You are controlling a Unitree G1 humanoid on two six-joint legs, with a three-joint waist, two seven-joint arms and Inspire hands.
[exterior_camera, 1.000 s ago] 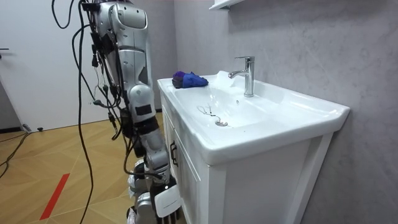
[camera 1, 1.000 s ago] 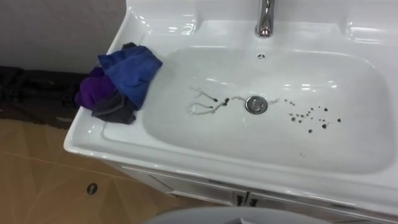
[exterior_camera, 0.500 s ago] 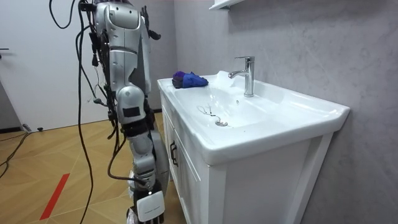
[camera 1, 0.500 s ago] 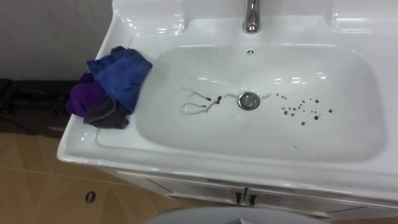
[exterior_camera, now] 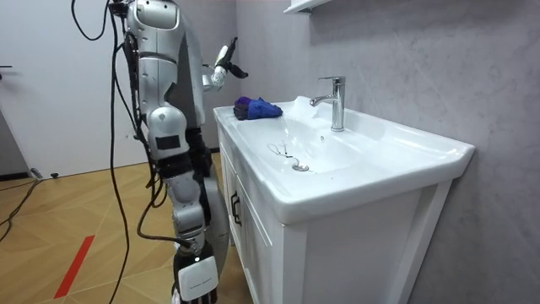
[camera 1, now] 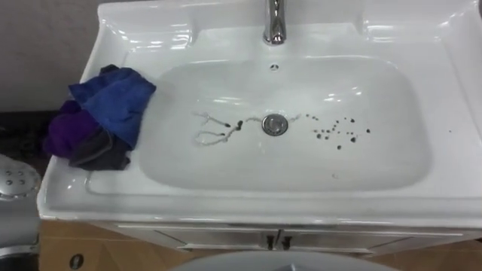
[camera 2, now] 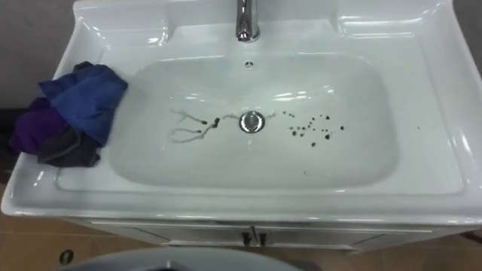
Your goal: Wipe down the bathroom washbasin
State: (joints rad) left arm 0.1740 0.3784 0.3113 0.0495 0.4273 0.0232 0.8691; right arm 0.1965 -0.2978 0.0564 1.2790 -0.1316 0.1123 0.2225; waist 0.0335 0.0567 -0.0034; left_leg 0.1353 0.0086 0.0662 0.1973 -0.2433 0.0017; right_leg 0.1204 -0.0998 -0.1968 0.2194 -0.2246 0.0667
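The eye views look into the basin (camera 1: 248,207). Stringy smears (camera 1: 215,129) lie at nine o'clock of the drain (camera 1: 275,124), dark specks (camera 1: 339,135) at three and the faucet (camera 1: 275,22) at twelve. The bundled cloth (camera 1: 98,117) sits farther out at nine, on the rim, with nothing touching it.

The room view adds the robot standing at the white cabinet (exterior_camera: 337,253) on a wood floor (exterior_camera: 67,211), with a grey wall (exterior_camera: 422,59) behind. Its right hand (exterior_camera: 192,283) hangs low, and I cannot tell its state. Its left hand (exterior_camera: 224,72) is up at ten o'clock of the cloth, with fingers apart and empty.
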